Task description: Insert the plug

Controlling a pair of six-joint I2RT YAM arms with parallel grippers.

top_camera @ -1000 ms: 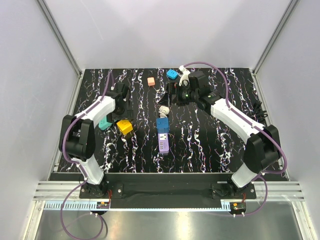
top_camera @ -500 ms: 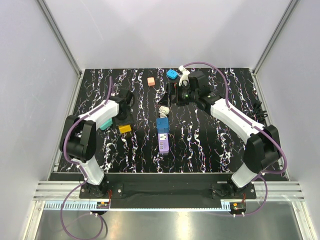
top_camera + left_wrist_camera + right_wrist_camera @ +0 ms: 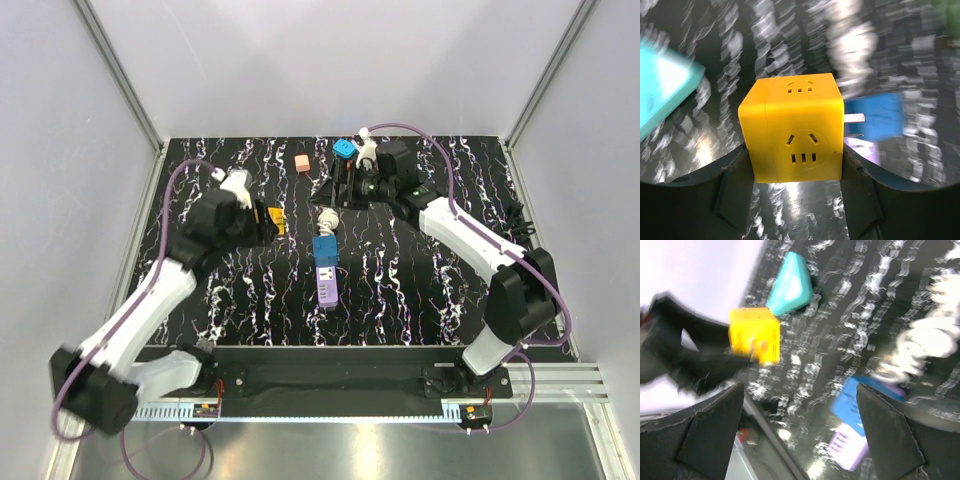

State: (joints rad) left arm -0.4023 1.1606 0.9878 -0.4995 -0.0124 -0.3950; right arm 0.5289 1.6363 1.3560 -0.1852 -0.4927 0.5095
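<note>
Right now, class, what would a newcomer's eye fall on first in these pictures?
The bright yellow socket cube stands out, clamped in the left gripper on the left side. At mid-table a blue adapter sits at the end of a purple power strip, and the right gripper hangs open just beyond them.

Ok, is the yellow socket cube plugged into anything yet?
Not plugged in: the yellow socket cube is clamped in the left tool, prongs bare, well apart from the blue block.
</note>
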